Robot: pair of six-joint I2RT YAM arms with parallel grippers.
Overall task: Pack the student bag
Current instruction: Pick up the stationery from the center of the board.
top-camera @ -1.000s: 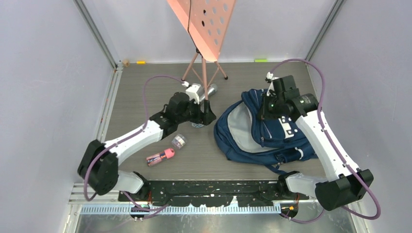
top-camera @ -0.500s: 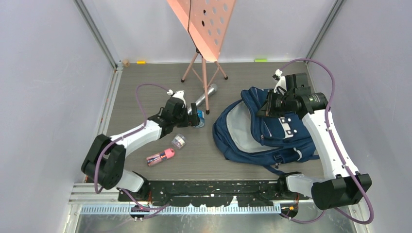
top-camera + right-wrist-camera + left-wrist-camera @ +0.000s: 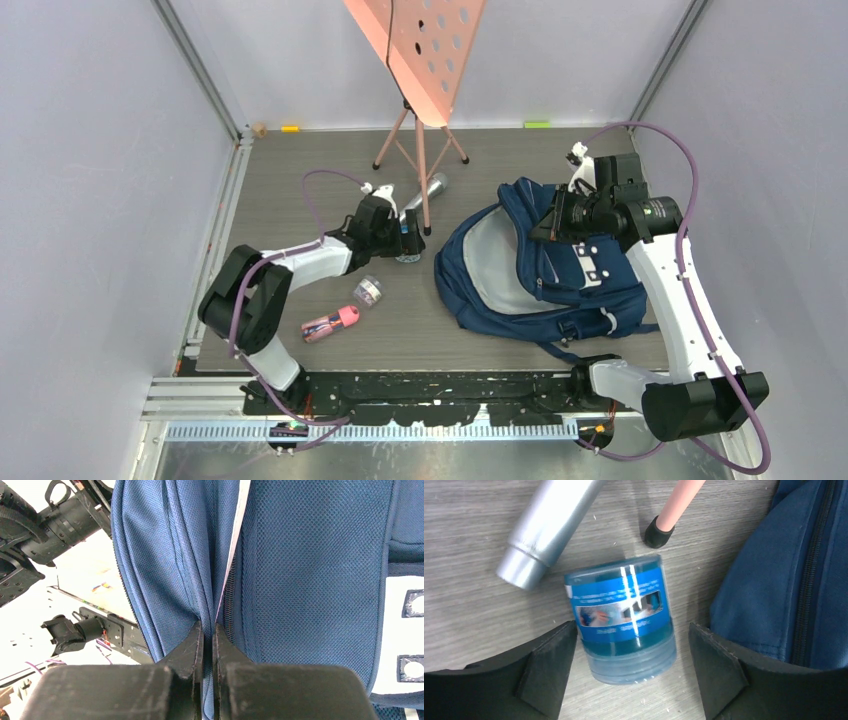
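- Top external view: a grey wood-grain table is closed in by plain pale lilac walls, with metal rails in the far corners.
- A salmon-pink perforated music stand rises at the far middle on thin tripod legs; one black rubber foot rests on the table.
- The student bag, navy woven and mesh fabric with grey patches, lies slumped on the right half of the table.
- The right gripper is pinched tight on a fold of the bag's fabric beside a zip line, at the bag's far side.
- The left gripper stands wide, its black fingers either side of a clear cylinder with a blue label lying on the table; I cannot tell whether they touch it.
- A smooth silver bottle lies just beyond the cylinder.
- The bag's left edge is just right of the left jaws.
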